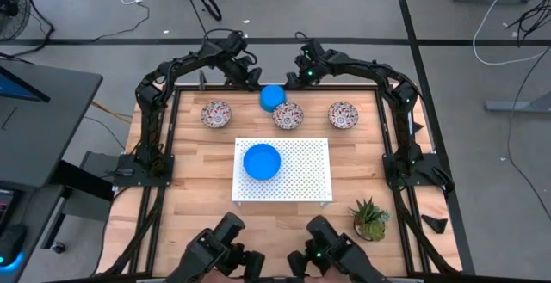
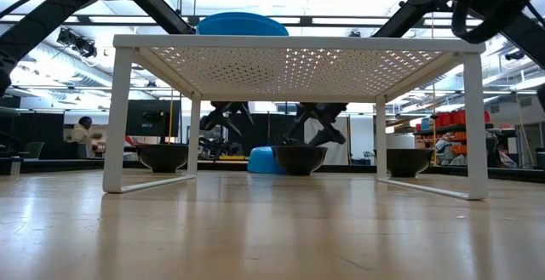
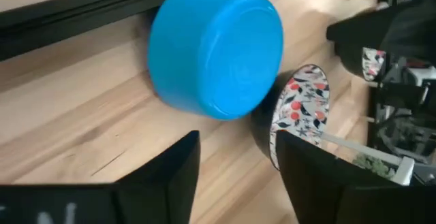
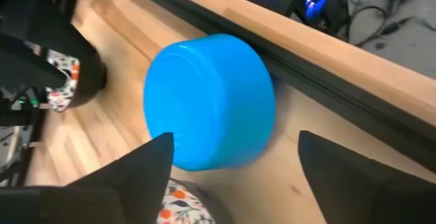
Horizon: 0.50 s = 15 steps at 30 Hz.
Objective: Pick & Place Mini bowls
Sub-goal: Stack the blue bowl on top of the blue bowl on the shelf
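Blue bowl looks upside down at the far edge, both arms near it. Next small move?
Probably move the right end effector to the upturned blue bowl. It lies upside down against the middle floral bowl, ahead of the open fingers, so it should be reached before it is gripped.

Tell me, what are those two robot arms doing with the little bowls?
Both grippers, left and right, sit open at the table's far edge around an upturned blue bowl. It sits against the middle one of three flowery bowls. Another blue bowl sits on the white board.
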Tool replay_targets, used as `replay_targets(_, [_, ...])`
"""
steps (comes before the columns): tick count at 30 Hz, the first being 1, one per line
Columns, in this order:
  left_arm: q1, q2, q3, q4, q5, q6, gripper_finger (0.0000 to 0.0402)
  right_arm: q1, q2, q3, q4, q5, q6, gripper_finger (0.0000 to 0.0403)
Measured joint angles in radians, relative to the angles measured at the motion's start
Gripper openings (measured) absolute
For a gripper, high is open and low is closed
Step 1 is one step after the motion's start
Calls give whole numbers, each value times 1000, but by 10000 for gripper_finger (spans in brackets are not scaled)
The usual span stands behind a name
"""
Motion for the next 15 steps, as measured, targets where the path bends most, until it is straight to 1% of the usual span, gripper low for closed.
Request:
replay_targets(3, [1, 0, 0, 0, -14, -11, 219, 0, 0, 0, -4, 26, -19, 333])
replay_targets(6, [1, 0, 0, -5, -37, -22, 230, 5, 0, 0, 5, 60, -24, 343])
replay_targets(9, [1, 0, -6, 1, -53, -66, 233, 12, 0, 0, 4, 105, -19, 345])
replay_targets(11, [0, 0, -7, 4, -58, -89, 233, 19, 0, 0, 1, 138, 17, 344])
replay_targets(15, [-1, 0, -7, 11, -58, -122, 233, 37, 0, 0, 1, 142, 52, 343])
